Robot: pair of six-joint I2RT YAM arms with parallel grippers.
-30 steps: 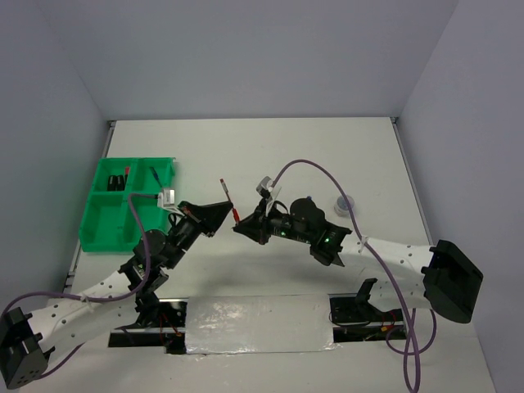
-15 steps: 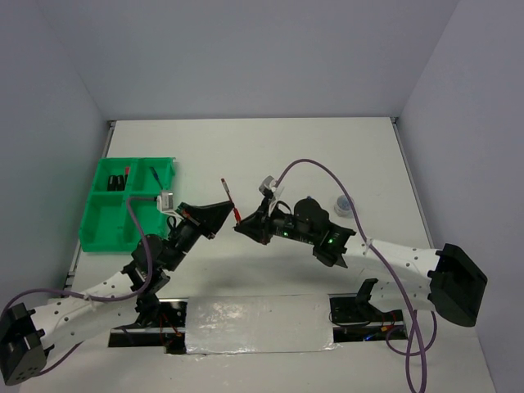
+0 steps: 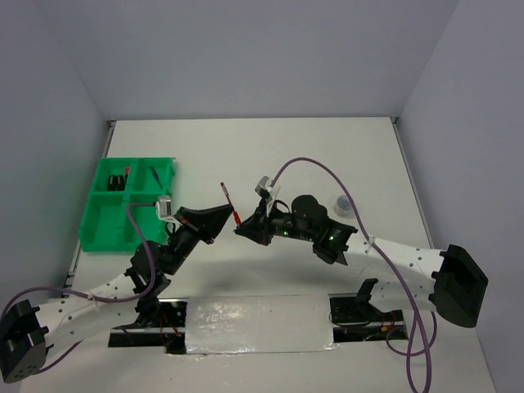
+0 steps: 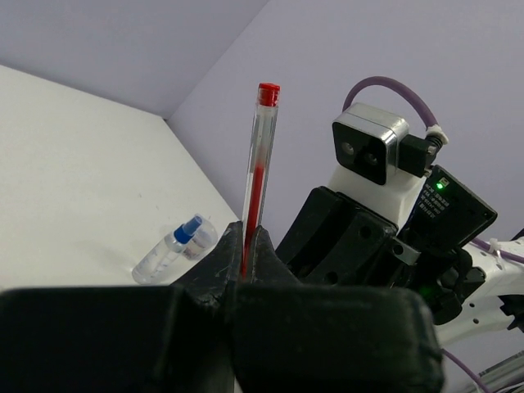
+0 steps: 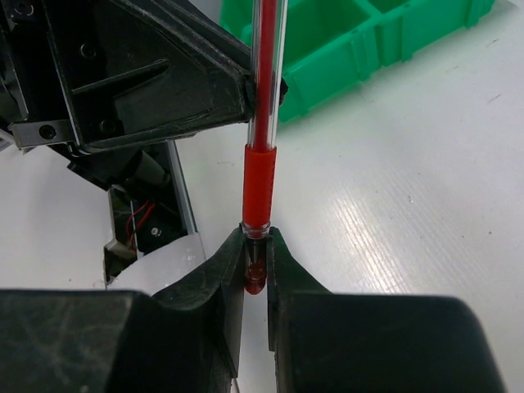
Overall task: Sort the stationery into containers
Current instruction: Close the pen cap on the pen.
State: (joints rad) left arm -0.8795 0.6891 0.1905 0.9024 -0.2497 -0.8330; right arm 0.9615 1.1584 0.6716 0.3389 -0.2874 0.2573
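A thin red pen (image 3: pixel 230 201) is held above the table between both arms. My left gripper (image 3: pixel 226 210) is shut on its clear barrel; in the left wrist view the pen (image 4: pixel 259 155) rises from between the closed jaws. My right gripper (image 3: pixel 241 225) is shut on the pen's tip end; in the right wrist view the red grip (image 5: pixel 258 184) stands just above the jaws. The green tray (image 3: pixel 102 217) sits at the left, with dark highlighters (image 3: pixel 121 179) in a back compartment. It also shows in the right wrist view (image 5: pixel 344 45).
A blue-capped clear bottle (image 4: pixel 168 255) stands on the white table beside a translucent roll; both show small at the right in the top view (image 3: pixel 344 205). The right arm's wrist camera (image 4: pixel 372 151) is close behind the pen. Walls enclose the table.
My left gripper has hardly moved. The pen and right gripper have stayed almost in place.
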